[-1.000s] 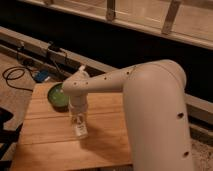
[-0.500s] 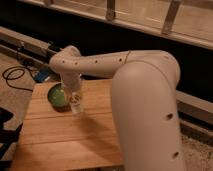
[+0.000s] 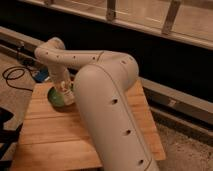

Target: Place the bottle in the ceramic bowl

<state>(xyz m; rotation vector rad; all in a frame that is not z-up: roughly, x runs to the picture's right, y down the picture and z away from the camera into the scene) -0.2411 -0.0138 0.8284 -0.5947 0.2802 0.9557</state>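
The green ceramic bowl [image 3: 54, 96] sits at the back left corner of the wooden table [image 3: 55, 137]. My gripper [image 3: 66, 94] is over the bowl's right half, at the end of the white arm that bends in from the right. A small whitish shape at the gripper's tip, just above the bowl's inside, looks like the bottle [image 3: 64, 89]. I cannot tell it clearly from the gripper. The arm hides the right part of the bowl.
My large white arm [image 3: 107, 105] covers the middle and right of the table. A black cable [image 3: 12, 75] and a blue object [image 3: 42, 75] lie on the floor to the left. A dark object [image 3: 5, 127] stands at the table's left. A rail and dark wall run behind.
The gripper has carried the bottle from above the middle of the table back and left to over the green bowl, and has come higher.
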